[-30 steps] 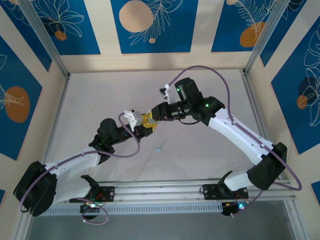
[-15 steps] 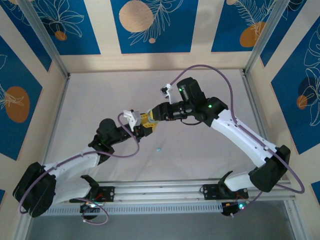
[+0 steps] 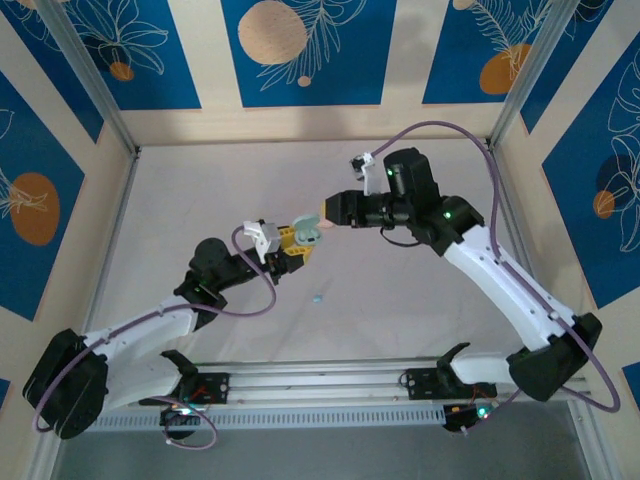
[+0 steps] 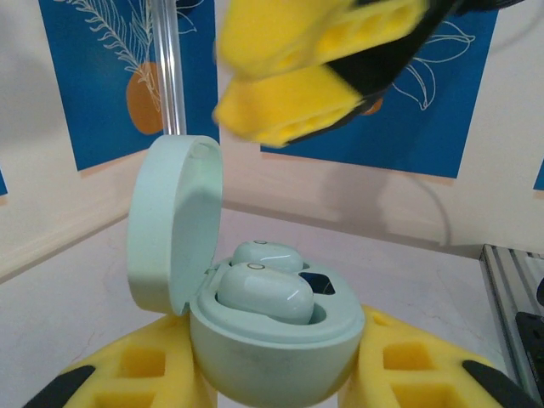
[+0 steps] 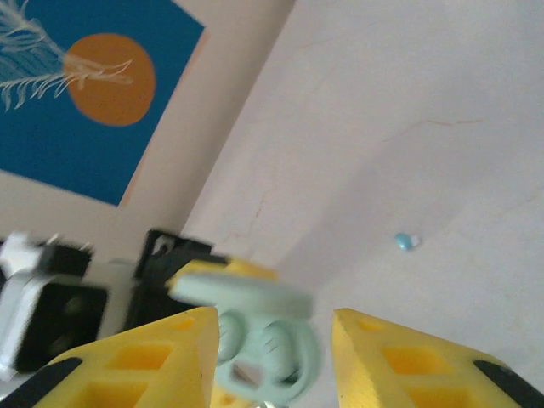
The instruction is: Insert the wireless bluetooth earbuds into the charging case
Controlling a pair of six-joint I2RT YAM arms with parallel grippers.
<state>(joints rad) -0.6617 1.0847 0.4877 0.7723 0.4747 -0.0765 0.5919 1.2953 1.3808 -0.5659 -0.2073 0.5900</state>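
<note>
My left gripper (image 4: pixel 276 378) is shut on the pale mint charging case (image 4: pixel 272 344), holding its base upright between the yellow fingers (image 4: pixel 140 378). The lid (image 4: pixel 174 221) stands open to the back. Two mint earbuds (image 4: pixel 263 293) lie side by side in the wells. In the top view the case (image 3: pixel 311 231) sits at the left gripper (image 3: pixel 296 243), and my right gripper (image 3: pixel 325 213) hovers just right of it. In the right wrist view the right gripper (image 5: pixel 274 340) is open, with the blurred case (image 5: pixel 268 357) beyond its fingers and untouched.
A small light blue piece (image 3: pixel 317 298) lies loose on the white table, in front of both grippers; the right wrist view shows it too (image 5: pixel 406 242). Aluminium rails (image 3: pixel 320 385) run along the near edge, and blue-patterned walls (image 3: pixel 300 50) close in the workspace.
The right gripper has pulled back to the right, away from the case, and its jaws have spread. The left arm has kept the case nearly still.
</note>
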